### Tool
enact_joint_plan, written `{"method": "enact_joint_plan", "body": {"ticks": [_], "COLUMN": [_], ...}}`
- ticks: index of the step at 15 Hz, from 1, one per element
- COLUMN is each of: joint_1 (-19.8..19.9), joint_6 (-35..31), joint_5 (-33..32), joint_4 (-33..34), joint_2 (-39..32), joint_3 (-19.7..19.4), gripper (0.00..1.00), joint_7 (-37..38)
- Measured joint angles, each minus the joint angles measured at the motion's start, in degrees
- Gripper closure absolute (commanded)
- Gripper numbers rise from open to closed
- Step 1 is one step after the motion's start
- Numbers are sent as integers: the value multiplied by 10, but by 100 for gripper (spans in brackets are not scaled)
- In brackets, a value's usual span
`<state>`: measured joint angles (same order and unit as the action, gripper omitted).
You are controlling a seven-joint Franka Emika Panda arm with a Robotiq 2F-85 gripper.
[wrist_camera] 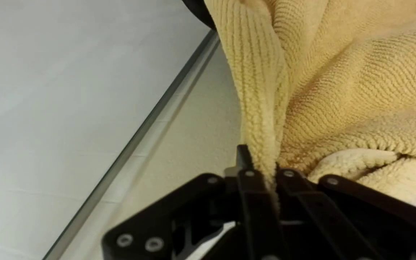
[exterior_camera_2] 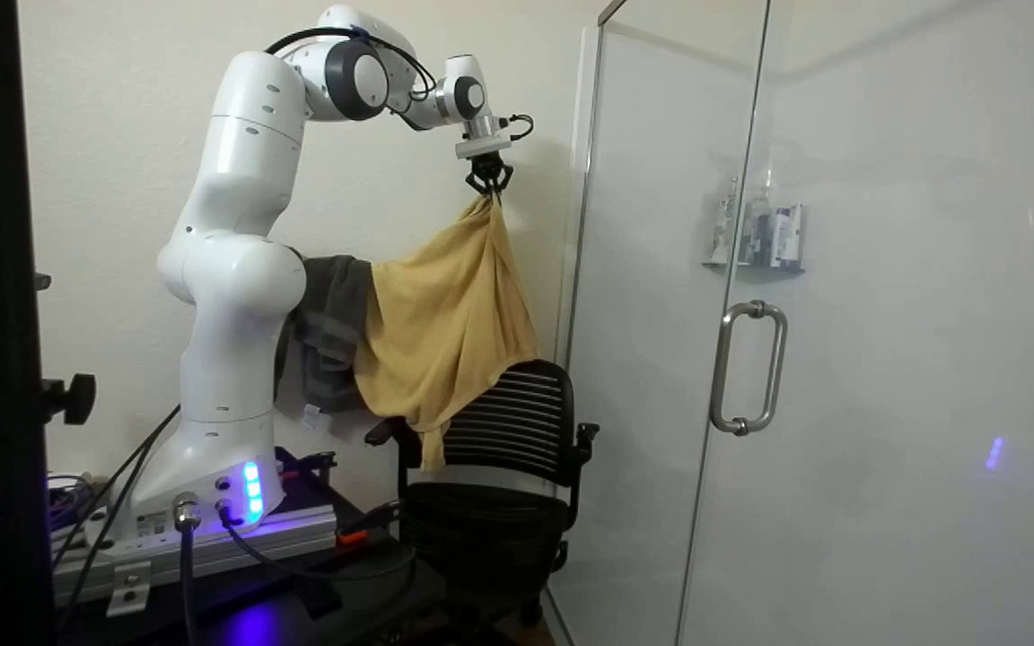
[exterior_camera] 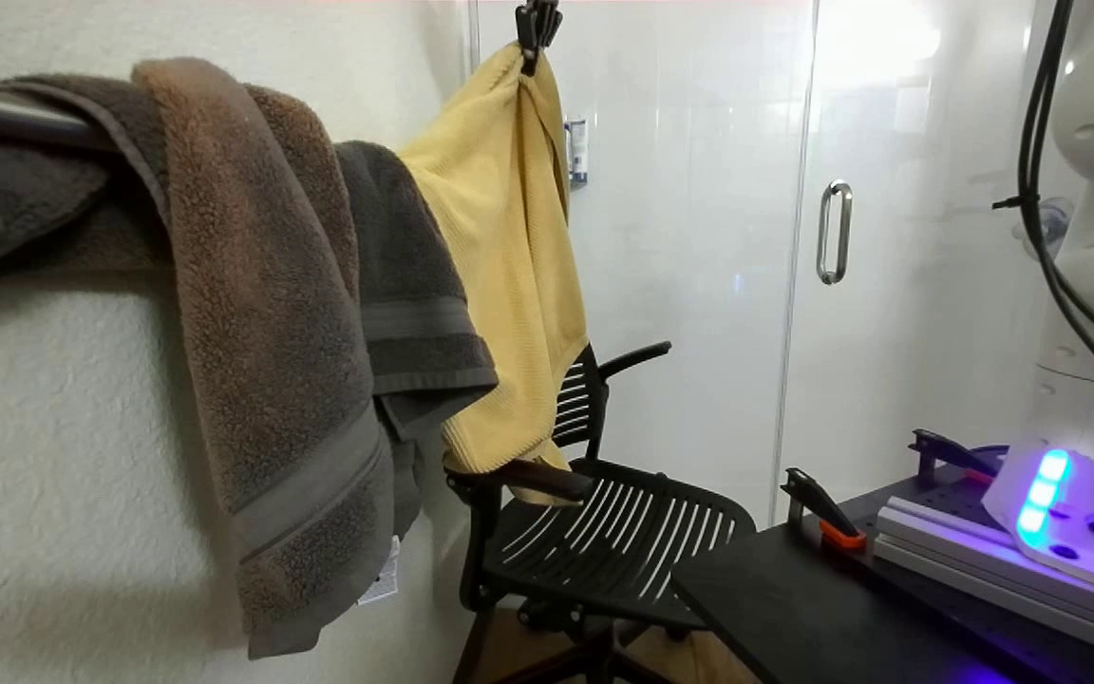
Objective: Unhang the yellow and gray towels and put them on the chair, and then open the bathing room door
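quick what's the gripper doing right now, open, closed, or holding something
Gripper: closed, holding the yellow towel by a gathered fold pinched between its jaws.

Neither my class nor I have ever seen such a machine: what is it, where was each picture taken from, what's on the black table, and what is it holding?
This is a white robot arm, a mechanical arm with a pinching gripper at its end. Two pictures come from cameras standing outside it; the close-up comes from a camera on its wrist. The black table carries the arm, a metal rail and clamps. The gripper is shut on the yellow towel, whose lower end hangs by the chair.
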<state>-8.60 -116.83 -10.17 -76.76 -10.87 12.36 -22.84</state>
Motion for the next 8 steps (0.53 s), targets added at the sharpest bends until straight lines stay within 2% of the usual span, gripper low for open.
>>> {"method": "enact_joint_plan", "body": {"ticks": [3,5,8], "joint_1": [-1,-3,-12], "joint_6": [0,-24,-39], "joint_5": [-1,-25,-60], "joint_4": [-1,2,46], "joint_2": [-4,-2,1], "joint_3": [0,0,-1], "gripper": [98,98,98], "joint_7": [0,13,45]}}
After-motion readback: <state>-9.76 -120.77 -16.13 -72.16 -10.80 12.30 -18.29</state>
